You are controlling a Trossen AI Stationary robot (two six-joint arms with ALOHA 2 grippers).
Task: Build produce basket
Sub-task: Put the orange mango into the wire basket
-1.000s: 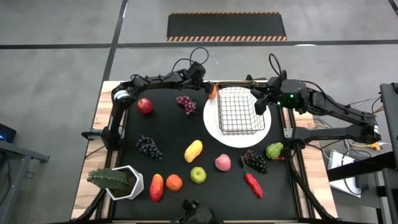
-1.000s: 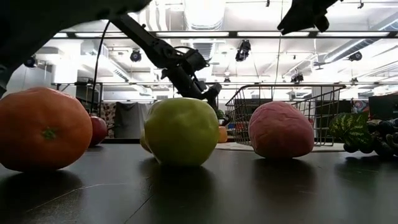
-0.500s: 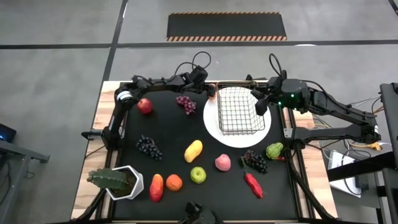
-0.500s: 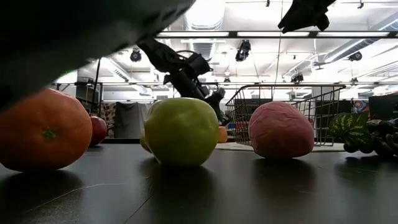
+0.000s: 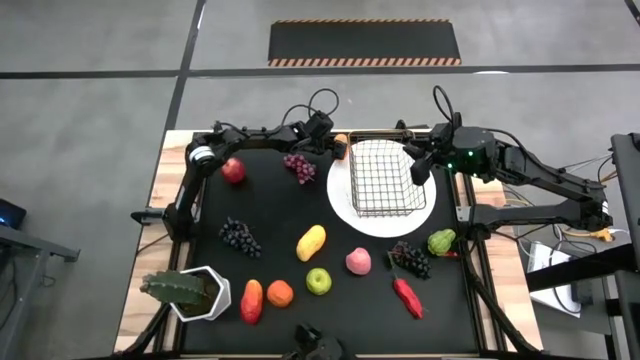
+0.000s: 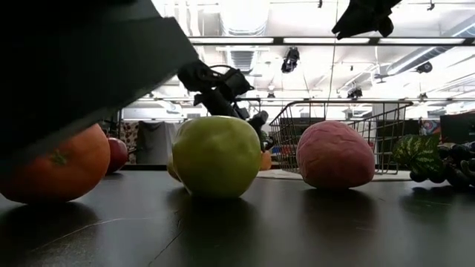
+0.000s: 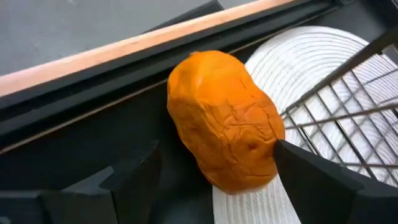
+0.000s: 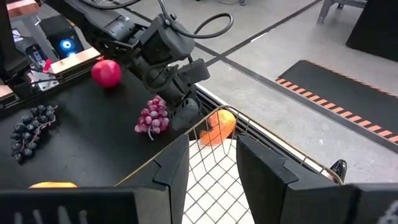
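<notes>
A dark table holds scattered toy fruit; a wire basket stands empty on a white plate near the far edge. The left gripper reaches to the far edge beside the basket, fingers spread on either side of a lumpy orange-coloured toy that rests against the plate's rim; nothing is pinched yet. The right gripper hovers over the basket's rim, fingers apart and empty. To grasp well, the left fingers likely need to centre on the toy before closing, keeping clear of the basket wire and plate rim.
</notes>
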